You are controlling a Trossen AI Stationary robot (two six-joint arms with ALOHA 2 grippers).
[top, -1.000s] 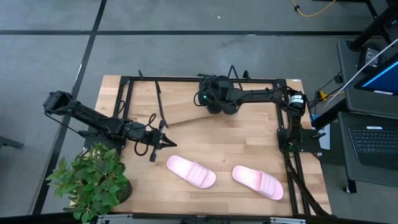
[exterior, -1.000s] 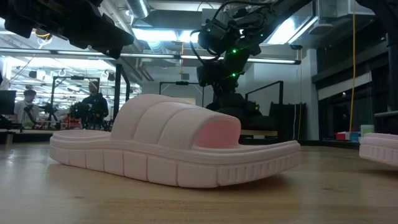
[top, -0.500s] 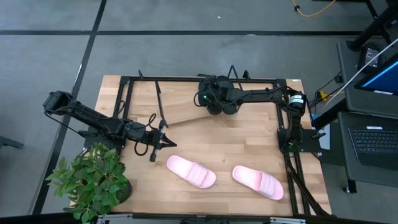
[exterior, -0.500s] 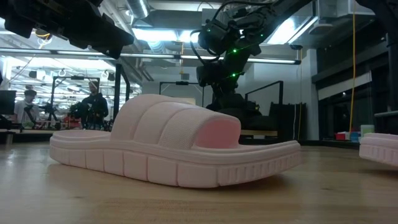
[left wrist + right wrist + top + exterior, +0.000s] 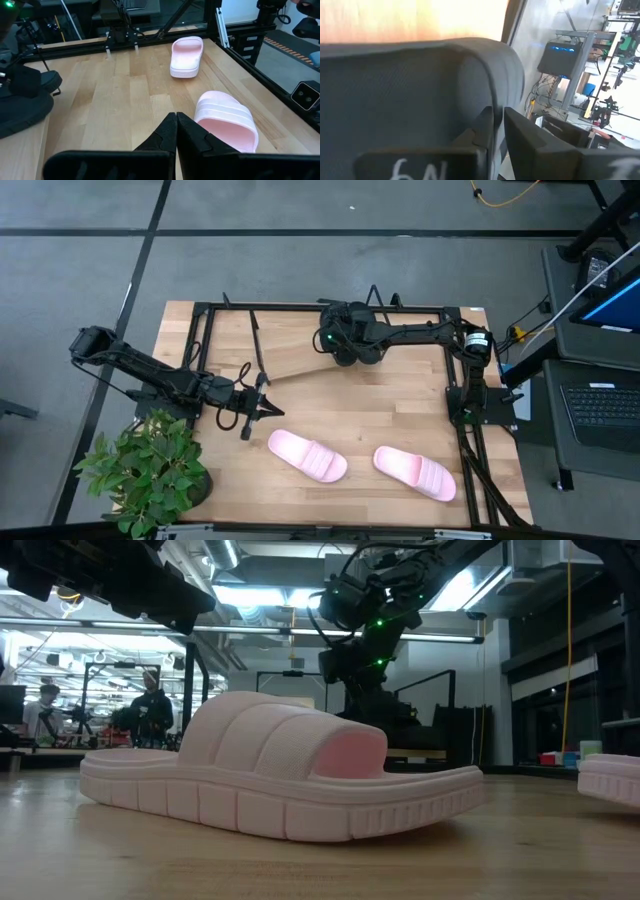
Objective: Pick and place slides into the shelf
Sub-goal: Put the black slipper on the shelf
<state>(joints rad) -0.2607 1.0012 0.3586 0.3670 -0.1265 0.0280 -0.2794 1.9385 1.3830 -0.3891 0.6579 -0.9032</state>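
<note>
Two pale pink slides (image 5: 308, 456) (image 5: 415, 473) lie sole-down on the near half of the table. In the low view the left one (image 5: 280, 775) fills the front. The shelf's light-wood board (image 5: 300, 362) slants at the far middle. My right gripper (image 5: 338, 345) reaches over its right end and is closed on a black slide (image 5: 410, 100). A second black slide (image 5: 22, 110) shows beside it in the left wrist view. My left gripper (image 5: 268, 410) hovers shut, left of the pink slides and holding nothing. My right gripper has a thin rounded edge of the black slide (image 5: 492, 100) between its two fingers, which stand only a narrow gap apart. The fingers (image 5: 520, 135) slant down at it from the table's right. The gripper's body hides how the slide sits on the board.
A black metal frame (image 5: 330, 307) surrounds the table's far part and sides. A potted plant (image 5: 150, 475) stands at the near left corner. A desk with a laptop (image 5: 600, 405) is off the right edge. People (image 5: 150, 705) are in the room behind.
</note>
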